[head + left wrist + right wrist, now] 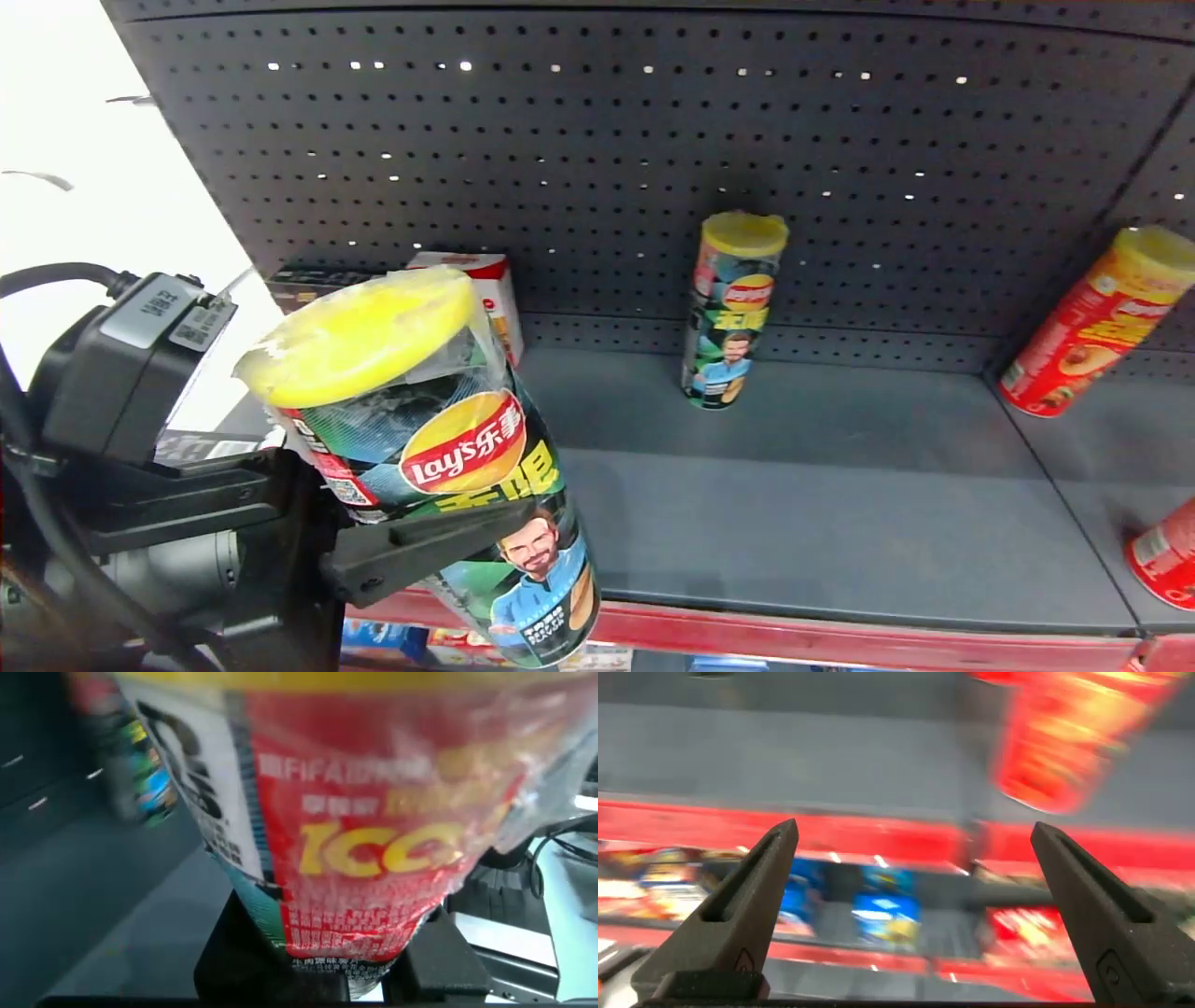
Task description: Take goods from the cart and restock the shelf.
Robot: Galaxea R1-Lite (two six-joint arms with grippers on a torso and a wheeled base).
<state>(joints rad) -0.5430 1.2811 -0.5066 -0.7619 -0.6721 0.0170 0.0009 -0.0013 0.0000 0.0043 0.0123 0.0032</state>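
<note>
Head view: the left hand is pinching a chip can with a yellow lid, its fingers pressed against the can's lower half. The can is tilted, with the lid leaning toward the robot's left. It hangs at the left front of the grey shelf, and its lower end overlaps the shelf's red front edge. A second can of the same kind stands upright near the perforated back panel, well apart from the held one. Behind the held can are a white-and-red box and a dark box. On the right, a red can leans in the neighbouring bay, and another red can shows at the frame edge.

Left wrist view: the held can rises from between the left hand's dark fingers.

Right wrist view: the right hand is spread wide and holds nothing. It faces the red front edge, with a blurred red can on the shelf above and blue packs on the level below.
</note>
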